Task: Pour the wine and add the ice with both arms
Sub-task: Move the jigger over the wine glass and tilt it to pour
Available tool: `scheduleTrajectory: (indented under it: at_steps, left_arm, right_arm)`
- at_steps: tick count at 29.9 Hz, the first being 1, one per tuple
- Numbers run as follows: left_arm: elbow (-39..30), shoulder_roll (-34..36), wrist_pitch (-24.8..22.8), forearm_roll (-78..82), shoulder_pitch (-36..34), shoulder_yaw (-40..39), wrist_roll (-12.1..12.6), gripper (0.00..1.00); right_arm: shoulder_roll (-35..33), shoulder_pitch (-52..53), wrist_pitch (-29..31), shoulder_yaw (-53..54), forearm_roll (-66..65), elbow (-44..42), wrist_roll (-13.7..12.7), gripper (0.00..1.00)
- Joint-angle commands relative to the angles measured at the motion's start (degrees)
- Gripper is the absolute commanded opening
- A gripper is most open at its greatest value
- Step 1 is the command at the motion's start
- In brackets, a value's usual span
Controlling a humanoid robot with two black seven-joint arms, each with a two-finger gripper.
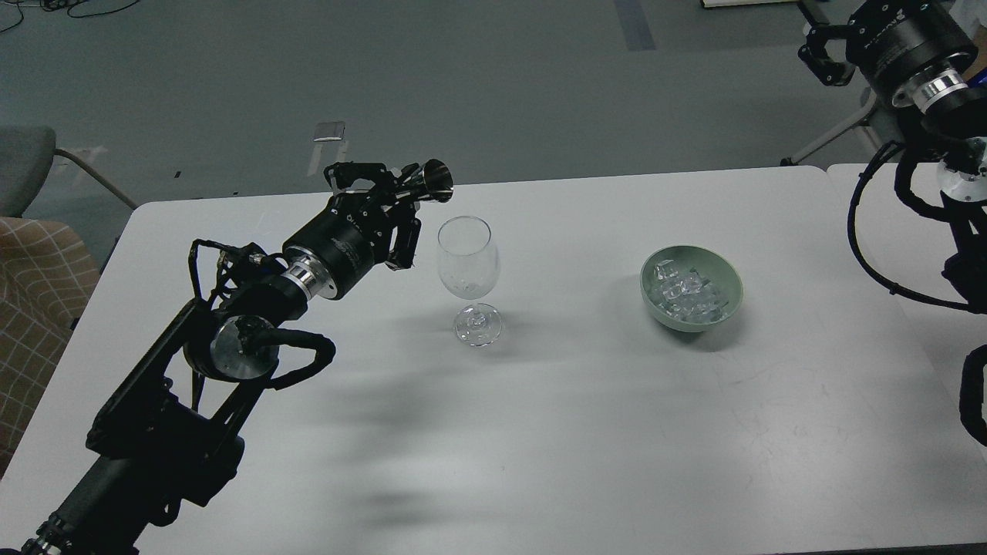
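White table [540,432] filling most of the head view, grey floor beyond its far edge. Left arm [231,339] reaching in from the lower left corner, black with silver joint rings and looped cables, angled up and to the right over the tabletop. Right arm [917,62] entering at the upper right corner, raised beyond the table's far right end, well apart from everything on it. Left gripper [385,212] clamped around a small dark bottle-like vessel [430,182], held tilted almost on its side, flared mouth pointing right and sitting just left of and above the wine glass [467,266] rim. Right gripper [825,54] only partly visible at the frame edge, dark, fingers not separable; impossible to tell whether spread or closed, nothing seen in it. Wine glass upright near the table's middle, clear, apparently without liquid, foot resting on the surface. Pale green bowl [725,274] to the right of the glass, well apart from it. Ice [685,297] piled inside the bowl, several small clear chunks.
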Motion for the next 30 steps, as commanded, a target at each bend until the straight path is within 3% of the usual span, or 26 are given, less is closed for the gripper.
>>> scheduleTrajectory:
  at_steps: [1,5,21,30]
  left_arm:
    - [0.01,0.01,-1.62,3.18,0.52,-0.03,-0.08,0.00]
    - [-0.26,-0.17,-5.14,6.97,1.05,-0.12,-0.08,0.00]
    - [1.50,-0.08,-5.49,12.86,0.09,-0.12,-1.31,0.00]
    - [0.80,0.01,-8.48,20.68,0.18,-0.20,-1.31,0.00]
  right_arm:
    - [-0.03,-0.31,0.04,0.07,0.00,0.00,0.00,1.00]
    - [-0.03,-0.31,0.04,0.07,0.00,0.00,0.00,1.00]
    - [-0.47,-2.50,0.48,2.80,1.14,3.08,-0.09,1.00]
    - [-0.74,-2.51,0.48,2.80,1.14,3.17,-0.17,1.00]
